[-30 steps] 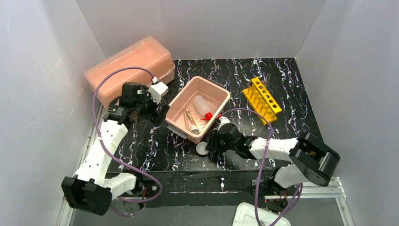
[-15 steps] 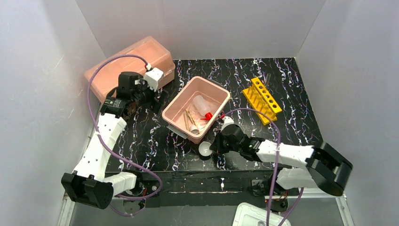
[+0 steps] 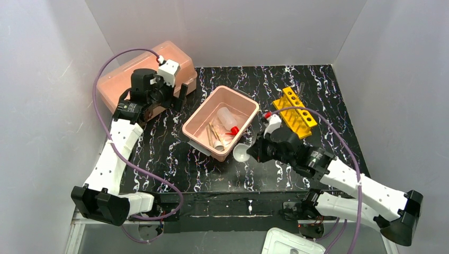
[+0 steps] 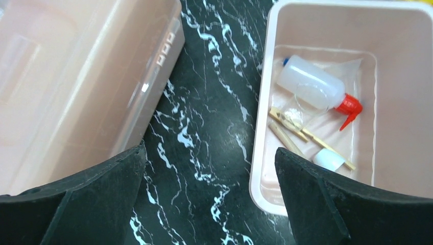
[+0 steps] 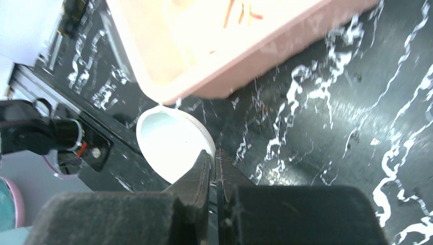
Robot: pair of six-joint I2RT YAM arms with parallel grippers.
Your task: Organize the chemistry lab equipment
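Just beside the pink tub (image 5: 265, 66) — right tool (image 5: 213, 155) pinches the white dish (image 5: 166, 140).

Tub (image 3: 197, 117): mid-table, angled, with the bottle (image 3: 226, 118) and sticks (image 3: 213, 132) lying inside
Right gripper (image 3: 251, 152): I see it closed on the rim of the dish (image 3: 241, 153), just beside the tub's near corner
Rack (image 3: 295, 112): on the table (image 3: 174, 159) right of the tub, near it, not touching
Left gripper (image 3: 181, 98): hovers between box (image 3: 174, 61) and tub; from up here I can't tell how its jaws stand
Box: far left, lid on
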